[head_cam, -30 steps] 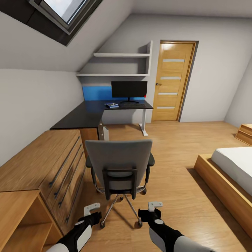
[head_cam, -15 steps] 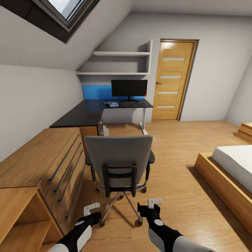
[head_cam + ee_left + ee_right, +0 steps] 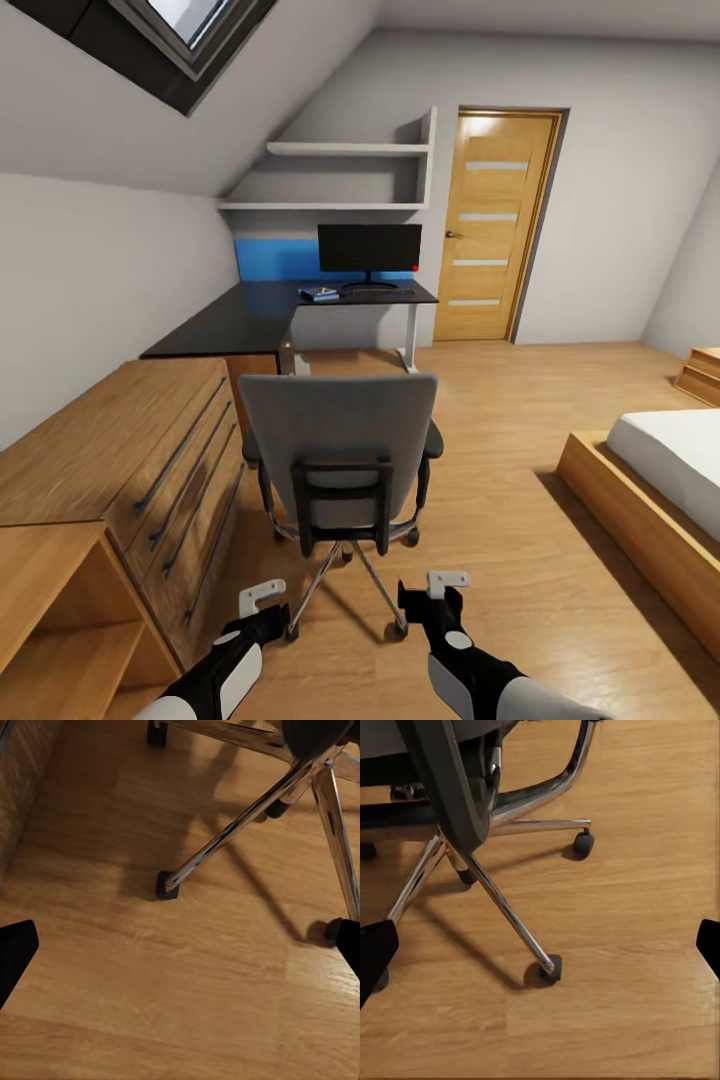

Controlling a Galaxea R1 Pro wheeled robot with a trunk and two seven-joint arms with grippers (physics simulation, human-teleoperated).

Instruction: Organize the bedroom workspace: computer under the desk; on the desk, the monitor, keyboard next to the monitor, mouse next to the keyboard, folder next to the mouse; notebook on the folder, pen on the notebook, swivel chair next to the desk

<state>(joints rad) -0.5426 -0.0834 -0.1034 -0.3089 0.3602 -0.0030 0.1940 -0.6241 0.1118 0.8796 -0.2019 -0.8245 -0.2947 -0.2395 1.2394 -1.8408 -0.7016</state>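
2 grippers hang low behind the swivel chair (image 3: 340, 450), the left gripper (image 3: 262, 598) and the right gripper (image 3: 446, 584), each with fingers spread apart and nothing between them. In the wrist views the dark fingertips (image 3: 15, 952) sit wide at the frame edges over bare oak floor (image 3: 520, 560), with the chair's chrome legs and casters near.

The chair's back faces the robot. A low oak cabinet (image 3: 110, 450) stands close beside the chair on one side; on the other, open floor runs to the bed (image 3: 650, 480).

Beyond the chair stands the desk (image 3: 250, 320), its black top carrying the monitor (image 3: 369, 248). A flat dark shape below the screen is probably the keyboard (image 3: 378, 293). Beside it lies the blue folder (image 3: 318, 293). The door (image 3: 492, 228) is beside the desk's far end.
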